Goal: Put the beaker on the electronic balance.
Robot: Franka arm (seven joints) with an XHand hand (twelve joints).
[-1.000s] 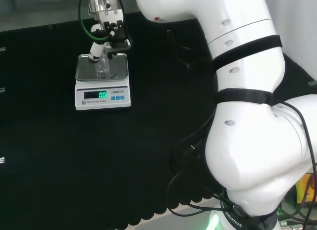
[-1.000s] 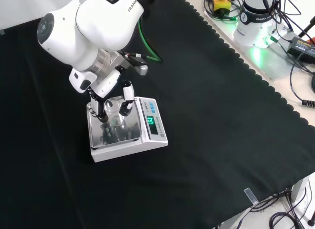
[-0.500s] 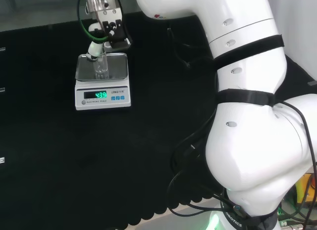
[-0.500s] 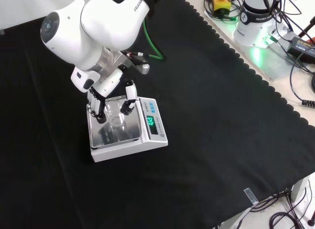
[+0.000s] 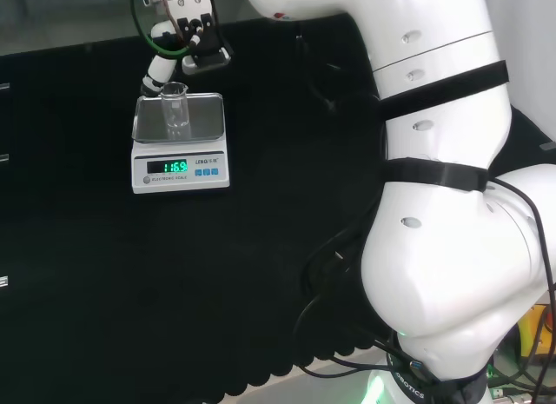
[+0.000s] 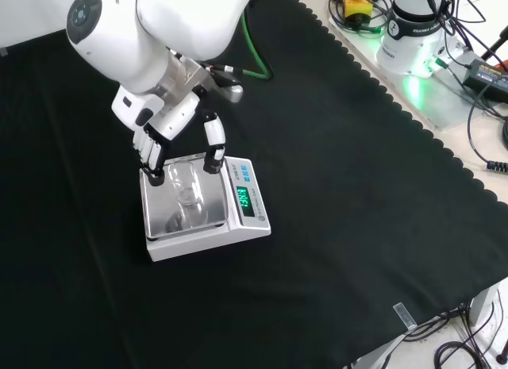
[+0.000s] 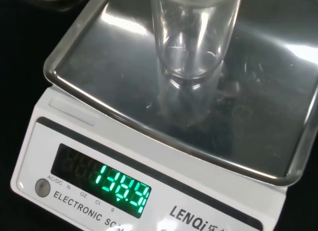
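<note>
where the black cloth (image 6: 333, 186) covers the bench, one electronic balance (image 6: 205, 209) stands on it, white-bodied with a bright steel pan and a lit green display on its front panel; the beaker (image 6: 186, 183), of clear glass, stands upright on that pan, near the pan's middle in the head view (image 5: 175, 107); in the wrist view the beaker (image 7: 191, 35) base rests flat on the steel pan, with its reflection below it, and the balance (image 7: 149, 156) front panel lies just beside it; contents of the beaker cannot be told.

the hand (image 6: 176, 123) hangs just above the balance, over the beaker; its fingers (image 6: 213, 149) are spread and relaxed, pointing down on either side of the beaker rim and apart from the glass, holding nothing; in the head view the hand (image 5: 185, 39) sits above and behind the beaker, clear of it; a green cable (image 6: 252, 58) loops from the wrist across the cloth beyond the balance.

surface condition: the cloth lies flat around the balance, with a scalloped edge (image 6: 413, 119) well apart from the balance on the front view's right; beyond that edge stand the arm's base (image 6: 413, 28) with a green glow, and a tangle of black cables (image 6: 476, 59) on a pale surface; a small strip of tape (image 6: 404, 315) sits near the cloth's lower corner, well apart from the balance.
</note>
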